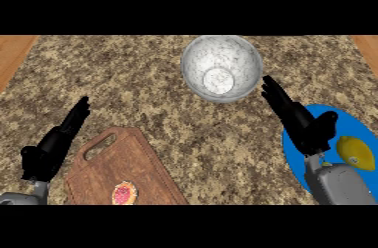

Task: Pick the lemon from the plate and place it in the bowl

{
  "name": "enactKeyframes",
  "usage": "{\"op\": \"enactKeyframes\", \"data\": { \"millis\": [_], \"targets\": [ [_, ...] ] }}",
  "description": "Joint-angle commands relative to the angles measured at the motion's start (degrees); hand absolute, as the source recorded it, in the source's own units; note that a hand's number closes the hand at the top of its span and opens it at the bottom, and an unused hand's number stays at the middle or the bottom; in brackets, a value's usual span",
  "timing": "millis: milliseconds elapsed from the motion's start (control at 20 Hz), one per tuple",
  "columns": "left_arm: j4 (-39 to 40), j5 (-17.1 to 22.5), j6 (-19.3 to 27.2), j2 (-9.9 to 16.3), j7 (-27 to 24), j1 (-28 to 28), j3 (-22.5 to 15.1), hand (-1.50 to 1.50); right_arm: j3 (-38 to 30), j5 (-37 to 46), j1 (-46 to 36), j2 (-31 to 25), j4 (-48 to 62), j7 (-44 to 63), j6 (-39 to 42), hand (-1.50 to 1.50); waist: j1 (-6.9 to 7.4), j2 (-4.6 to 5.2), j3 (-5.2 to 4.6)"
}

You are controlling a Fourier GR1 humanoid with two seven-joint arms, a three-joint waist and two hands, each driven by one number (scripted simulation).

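One lemon [356, 152], one plate [295, 142], one bowl [221, 67], one cutting board [140, 162], two hands.

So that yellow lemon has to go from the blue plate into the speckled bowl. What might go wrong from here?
The right hand is open, beside the yellow lemon, not around it. The lemon lies near the outer side of the blue plate, so a sideways nudge might roll it off.

The grey speckled bowl stands close to the straight fingers, so a careless swing may knock it.
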Motion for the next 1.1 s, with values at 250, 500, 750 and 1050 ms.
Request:
{"op": "enactKeyframes", "data": {
  "millis": [250,500,750,1050],
  "targets": [
    [-4.0,9.1,-0.1,-10.5,2.6,-1.2,-0.5,0.00,-22.2,-12.8,9.2,-17.7,-2.3,-16.1,14.9,1.50,-6.14,0.24,-0.63],
    [-2.3,10.2,-0.5,-13.9,5.4,-4.4,-2.5,0.00,-31.6,-9.9,17.8,-15.5,9.6,-25.1,7.6,-1.50,-3.62,0.87,-0.69],
    [-4.9,9.4,1.5,-15.7,9.5,-5.8,-3.9,0.00,-30.2,-5.1,25.4,-22.1,1.3,-33.4,18.6,-1.50,-2.64,0.59,-0.86],
    [-4.8,10.1,0.2,-14.9,9.7,-5.7,-2.9,0.00,-31.4,8.5,27.9,-32.4,0.5,-25.2,12.0,-1.50,-1.79,0.77,-0.95]
  ]
}}
